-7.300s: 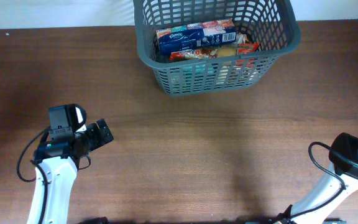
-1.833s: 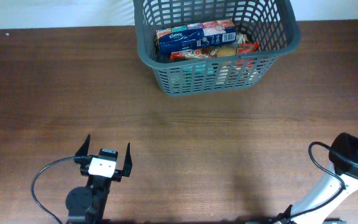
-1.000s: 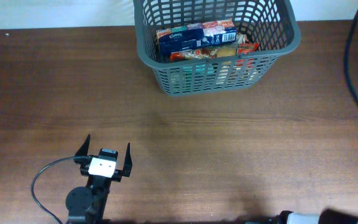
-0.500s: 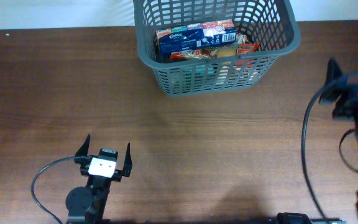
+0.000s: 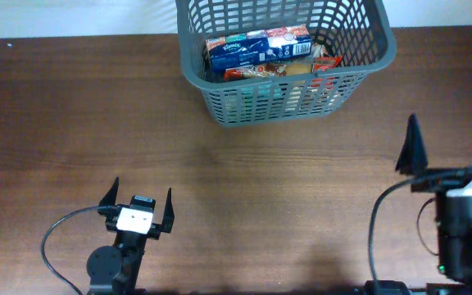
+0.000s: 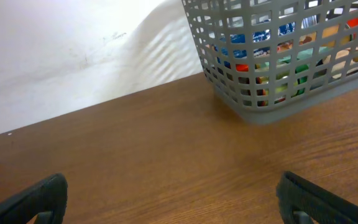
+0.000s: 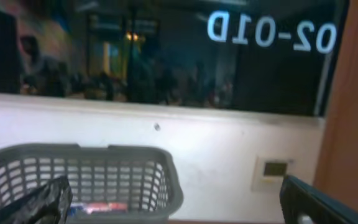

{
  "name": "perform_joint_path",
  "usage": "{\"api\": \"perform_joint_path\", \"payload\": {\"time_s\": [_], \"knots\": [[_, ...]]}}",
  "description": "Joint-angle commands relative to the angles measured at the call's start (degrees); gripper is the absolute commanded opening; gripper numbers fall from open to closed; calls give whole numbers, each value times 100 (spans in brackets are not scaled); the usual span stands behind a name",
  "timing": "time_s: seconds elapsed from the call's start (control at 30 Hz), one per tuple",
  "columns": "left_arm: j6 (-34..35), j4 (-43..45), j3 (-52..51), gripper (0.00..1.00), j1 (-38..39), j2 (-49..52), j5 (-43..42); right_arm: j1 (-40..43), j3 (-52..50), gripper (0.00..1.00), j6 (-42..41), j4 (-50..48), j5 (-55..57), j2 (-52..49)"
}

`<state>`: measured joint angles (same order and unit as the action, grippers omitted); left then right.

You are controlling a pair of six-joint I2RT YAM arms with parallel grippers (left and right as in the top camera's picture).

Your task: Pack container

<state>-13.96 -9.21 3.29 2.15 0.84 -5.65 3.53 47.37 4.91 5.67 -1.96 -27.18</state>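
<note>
Overhead view puts the container (image 5: 277,105) at the far edge of the worktop (image 5: 285,188), right of centre and upright. A blue box (image 5: 256,47) lies across red and orange packets (image 5: 256,72) inside it. You have no loose item in sight on the wood, so I judge the packing near its end: treat this as a check-and-withdraw step. Hold both arms low at the near edge, well apart from the container, and scan the load for anything riding above the rim. Count: one container, one blue box, several packets under it that I cannot number, two arms. Your left end effector (image 5: 141,190) stands wide and empty; your right end effector (image 5: 451,141) is likewise spread wide, holding nothing.
</note>
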Motion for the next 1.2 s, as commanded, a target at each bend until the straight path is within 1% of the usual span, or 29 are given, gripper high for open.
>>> {"api": "perform_joint_path", "payload": {"time_s": [0.0,0.1,0.17,0.27,0.53,1.17], "knots": [[-70,15,-59,99,22,-55,-74,-63,-739,99,22,-481,-439,520],[-70,15,-59,99,22,-55,-76,-63,-1475,99,22,-1075,-684,1060],[-70,13,-59,99,22,-55,-74,-63,-1860,99,22,-1283,-767,1390],[-70,13,-59,99,22,-55,-74,-66,-2295,99,20,-1364,-826,1794],[-70,13,-59,99,22,-55,-74,-313,-2806,99,24,-1362,-833,2365],[-70,15,-59,99,22,-55,-74,-315,-3939,99,72,-1462,-791,2699]]}}
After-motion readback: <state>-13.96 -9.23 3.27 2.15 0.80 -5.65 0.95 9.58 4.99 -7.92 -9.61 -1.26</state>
